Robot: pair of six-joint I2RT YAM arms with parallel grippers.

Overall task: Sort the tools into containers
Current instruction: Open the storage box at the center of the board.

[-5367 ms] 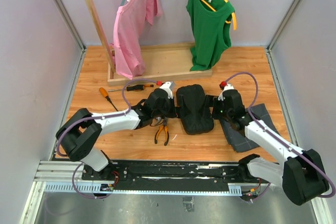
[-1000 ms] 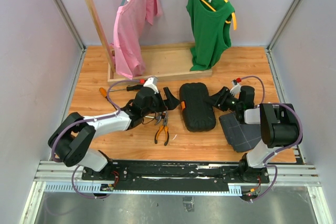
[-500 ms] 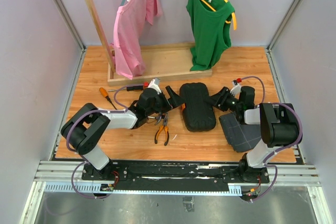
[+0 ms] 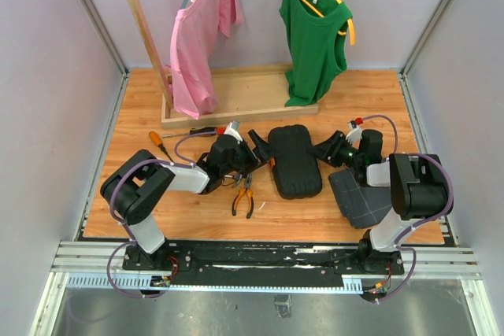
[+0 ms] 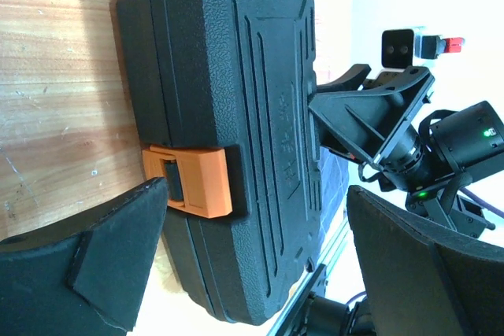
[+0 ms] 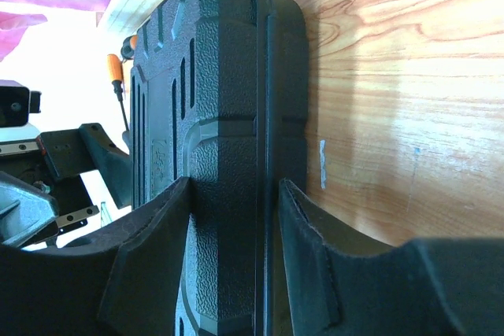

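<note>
Right wrist: my right gripper [image 6: 235,186] is clamped on the tool case [image 6: 228,76], its rim pinched between my jaws.
Left wrist: my left gripper [image 5: 256,194] stands with its jaws wide apart.
Tool case: closed, just ahead of my left jaws, orange latch [image 5: 193,182] facing them.
</note>
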